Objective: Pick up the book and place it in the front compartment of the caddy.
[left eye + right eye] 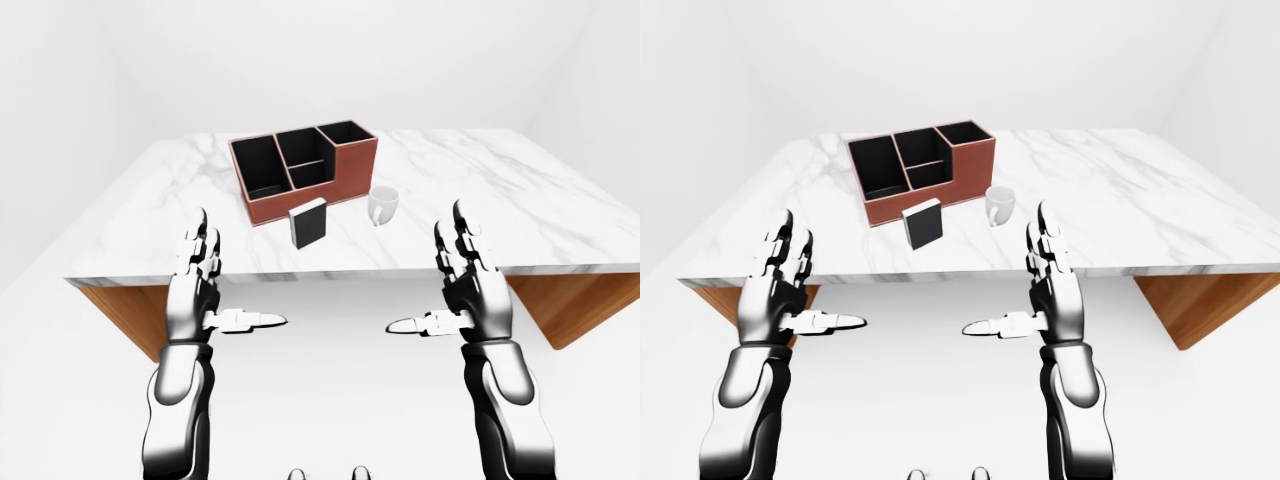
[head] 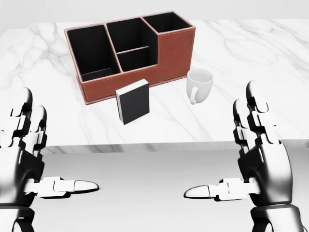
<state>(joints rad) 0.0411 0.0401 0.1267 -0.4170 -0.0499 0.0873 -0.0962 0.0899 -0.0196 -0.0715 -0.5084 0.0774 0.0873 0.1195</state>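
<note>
A small black book [image 2: 133, 101] with white page edges stands upright on the marble table [image 2: 231, 43], just below the caddy in the head view. The caddy [image 2: 130, 50] is a red-brown box with several black compartments. My left hand [image 2: 36, 159] is open, in front of the table's near edge at the left. My right hand [image 2: 241, 159] is open, in front of the edge at the right. Both hands are empty, fingers up and thumbs pointing inward, well short of the book.
A white mug [image 2: 199, 84] stands on the table right of the book, close to the caddy's right end. The table's near edge [image 1: 330, 272] runs across the view behind my hands. Wooden supports [image 1: 125, 310] show under both table ends.
</note>
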